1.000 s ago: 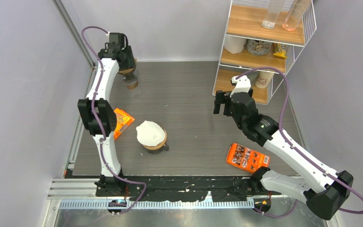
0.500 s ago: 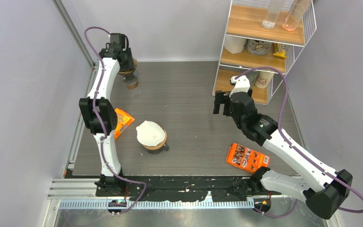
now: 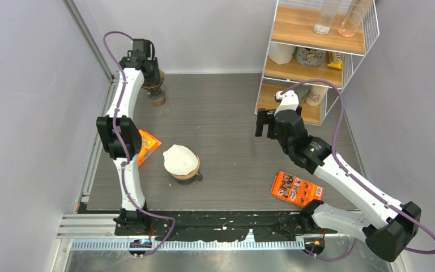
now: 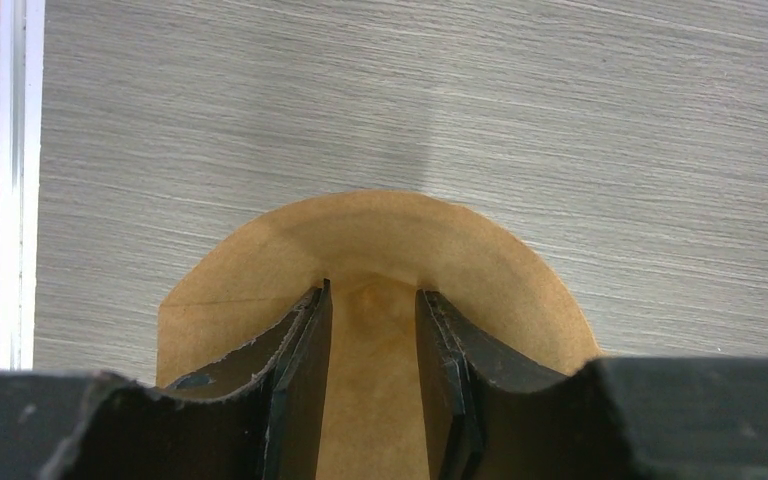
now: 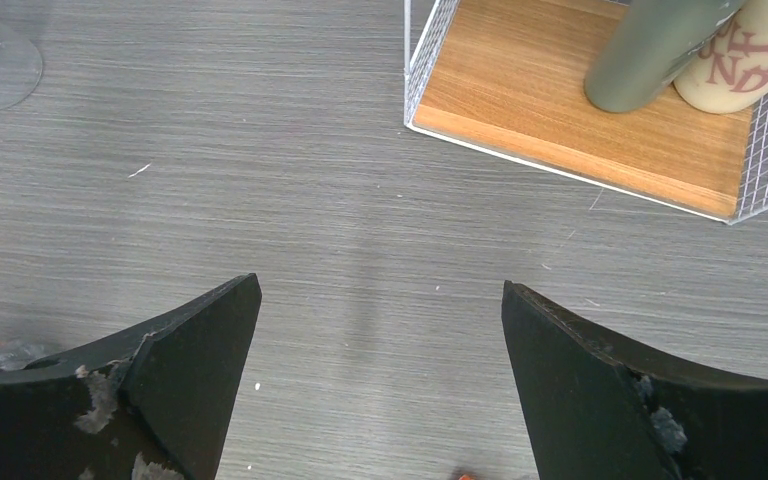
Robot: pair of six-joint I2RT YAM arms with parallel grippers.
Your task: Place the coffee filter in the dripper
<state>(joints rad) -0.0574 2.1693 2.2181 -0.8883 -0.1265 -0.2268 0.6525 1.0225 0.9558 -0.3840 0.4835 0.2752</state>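
Note:
A brown paper coffee filter [image 4: 380,230] fills the left wrist view, and a fold of it sits between my narrow-set fingers. My left gripper [image 4: 370,292] is partly open. From above, the left gripper [image 3: 149,78] is at the far left back of the table. The filter [image 3: 154,86] is at a clear glass dripper [image 3: 158,100]; I cannot tell whether they touch. My right gripper [image 3: 264,123] is open and empty, hovering over bare table [image 5: 380,285] near the shelf.
A brown dripper with a white filter [image 3: 180,161] stands mid-table. Orange packets lie at the left [image 3: 146,144] and front right [image 3: 296,187]. A wire shelf rack [image 3: 311,51] with cups and jars stands back right, and its bottom board [image 5: 580,120] shows in the right wrist view.
My left arm has barely moved, but its gripper has closed partway at the brown filter. The right arm has barely moved.

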